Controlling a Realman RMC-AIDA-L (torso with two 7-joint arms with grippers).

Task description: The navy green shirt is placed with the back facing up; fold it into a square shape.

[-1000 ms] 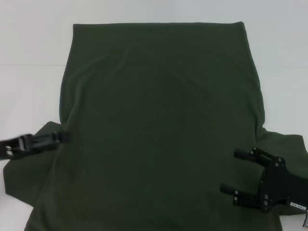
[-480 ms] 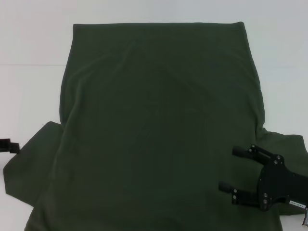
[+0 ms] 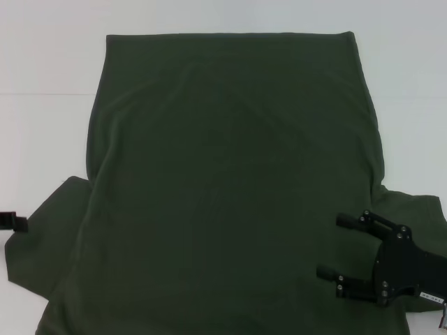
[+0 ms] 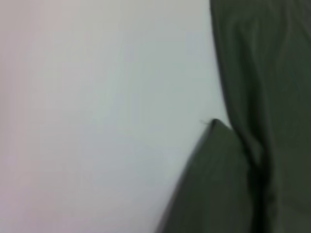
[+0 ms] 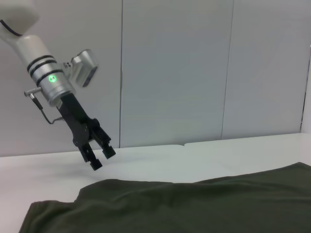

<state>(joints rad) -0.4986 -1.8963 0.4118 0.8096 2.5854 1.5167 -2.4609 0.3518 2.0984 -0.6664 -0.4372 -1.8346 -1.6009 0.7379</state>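
Shirt: the navy green shirt (image 3: 230,188) lies spread flat on the white worktop (image 3: 49,63), plain side up, no lettering to be seen. Its straight hem is at the far side, and both short sleeves stick out at the near corners.

Shirt's left sleeve: it fans out onto the worktop at the near left, its pointed corner showing in the left wrist view (image 4: 214,124).

Left pincer: the left pincer (image 5: 97,156) hangs tilted above the worktop, just off the left sleeve's outer edge and not touching the cloth. Its two black fingers stand wide apart with nothing between them. In the head view only a black tip peeks in at the left edge (image 3: 12,222).

Right pincer: the right pincer (image 3: 334,246) sits over the shirt's near right part, beside the right sleeve, fingers pointing toward the middle of the cloth. The two fingers are spread wide, holding nothing.

Worktop: white and bare around the shirt, with pale wall panels (image 5: 194,73) behind it.
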